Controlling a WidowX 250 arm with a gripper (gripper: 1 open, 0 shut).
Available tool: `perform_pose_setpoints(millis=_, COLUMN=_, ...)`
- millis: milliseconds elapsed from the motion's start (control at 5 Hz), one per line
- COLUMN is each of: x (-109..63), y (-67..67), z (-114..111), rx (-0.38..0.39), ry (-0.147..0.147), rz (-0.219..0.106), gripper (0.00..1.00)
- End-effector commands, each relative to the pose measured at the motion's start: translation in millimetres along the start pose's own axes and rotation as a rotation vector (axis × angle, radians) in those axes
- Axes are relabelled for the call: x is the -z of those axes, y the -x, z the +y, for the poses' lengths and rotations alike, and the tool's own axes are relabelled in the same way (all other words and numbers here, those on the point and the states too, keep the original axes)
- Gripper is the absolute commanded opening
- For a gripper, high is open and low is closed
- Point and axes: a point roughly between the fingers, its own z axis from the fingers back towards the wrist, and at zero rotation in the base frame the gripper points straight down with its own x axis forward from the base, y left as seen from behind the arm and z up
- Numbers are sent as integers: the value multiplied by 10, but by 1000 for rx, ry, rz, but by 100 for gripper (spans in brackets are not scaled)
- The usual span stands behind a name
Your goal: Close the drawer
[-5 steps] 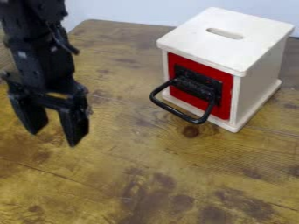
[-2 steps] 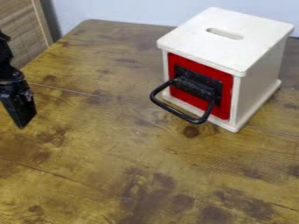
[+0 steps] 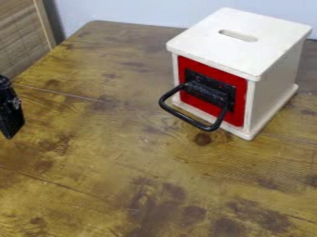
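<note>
The pale wooden cube box (image 3: pixel 243 48) with a slot in its top stands at the back right of the table. The drawer (image 3: pixel 186 72) has a red front and a black centre panel, and faces front-left. Its black loop handle (image 3: pixel 186 111) sticks out toward the table's middle. The red front looks about level with the box face. At the far left edge, only a dark part of my gripper (image 3: pixel 6 109) shows, well away from the drawer. It holds nothing that I can see.
The worn wooden table (image 3: pixel 136 176) stretches between the gripper and the box. A slatted wooden panel (image 3: pixel 22 32) stands at the back left, beyond the table's edge.
The arm has swung left and is almost out of the frame. A second ago its fingers stood spread over the table's left part. The box and drawer have not moved.
</note>
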Motion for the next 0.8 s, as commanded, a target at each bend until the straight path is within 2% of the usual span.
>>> perform_pose_setpoints(millis=0, x=-218, y=37, z=49, rx=-3, ry=-15, rz=-75, gripper=100)
perform_pose_setpoints(millis=400, x=-221, y=93, z=43, rx=28, ry=-10, rz=-78, gripper=100)
perform_pose_setpoints(millis=600, x=-198, y=114, z=45, rx=48, ry=-6, rz=-69, gripper=100)
